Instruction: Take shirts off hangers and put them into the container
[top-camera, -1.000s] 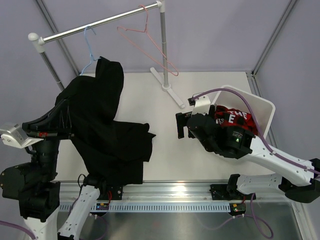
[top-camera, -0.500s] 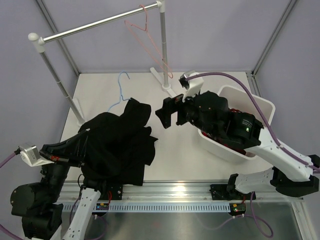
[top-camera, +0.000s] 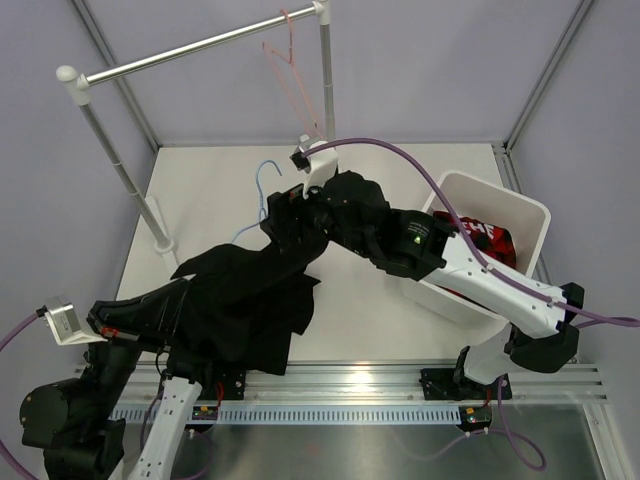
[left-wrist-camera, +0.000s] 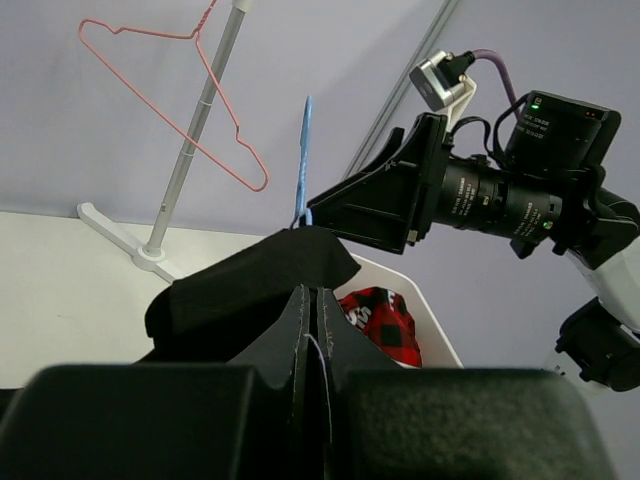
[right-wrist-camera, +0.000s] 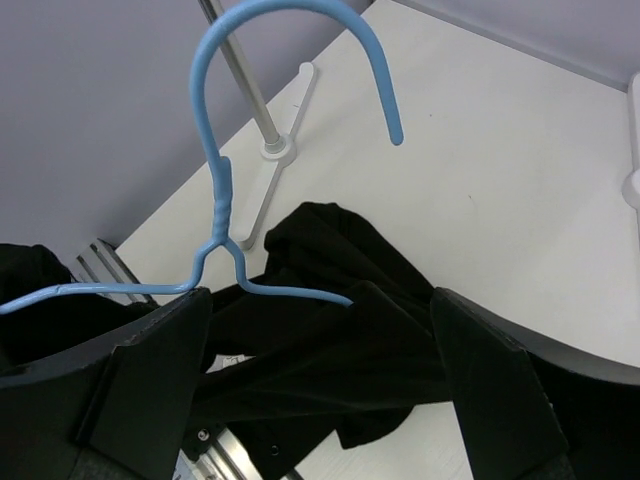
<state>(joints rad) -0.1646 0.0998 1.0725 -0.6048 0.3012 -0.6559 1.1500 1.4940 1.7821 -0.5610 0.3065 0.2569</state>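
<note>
Left pincer (left-wrist-camera: 312, 300) clamped shut on black shirt (top-camera: 250, 300), lower left; right pincer (right-wrist-camera: 320, 340) spread wide, flanking blue hanger (right-wrist-camera: 215, 180), centre. Plaid shirt (top-camera: 487, 235) inside white container (top-camera: 525, 210), right, on white bench (top-camera: 200, 190); lavender walls (top-camera: 420, 70) behind.

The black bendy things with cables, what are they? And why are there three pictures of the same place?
Those are two robot arms, and each ends in a two-finger gripper. The big picture looks down from above. The other two are taken from each arm's wrist. The left gripper is shut on the black shirt, which is bunched up over the white table. The blue hanger sits in that shirt, and the right gripper is open, right at the hanger. A red plaid shirt already lies in the white basket. A pink hanger hangs bare on the silver rail.
</note>
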